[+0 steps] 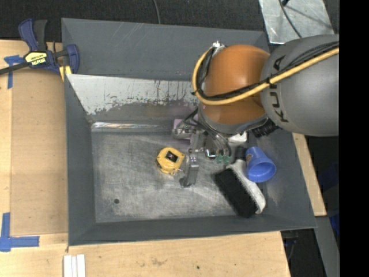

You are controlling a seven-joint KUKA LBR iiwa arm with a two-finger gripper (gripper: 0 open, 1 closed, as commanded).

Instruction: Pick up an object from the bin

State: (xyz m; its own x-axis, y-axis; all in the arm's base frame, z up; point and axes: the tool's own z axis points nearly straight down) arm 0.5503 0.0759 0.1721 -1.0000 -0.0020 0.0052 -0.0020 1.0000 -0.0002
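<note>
Lettering on the grey arm (305, 91) reads KUKA. Its jaws hang, it seems, just beside a yellow tape measure (170, 160); whether clenched or released I cannot tell.

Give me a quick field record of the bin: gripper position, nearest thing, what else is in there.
gripper: low over the middle of the bin floor
nearest thing: yellow tape measure, right beside it, on the view's left
contact: cannot tell
other things: blue cup on its side; black-and-white brush next to it, by the right wall
bin: grey metal
</note>
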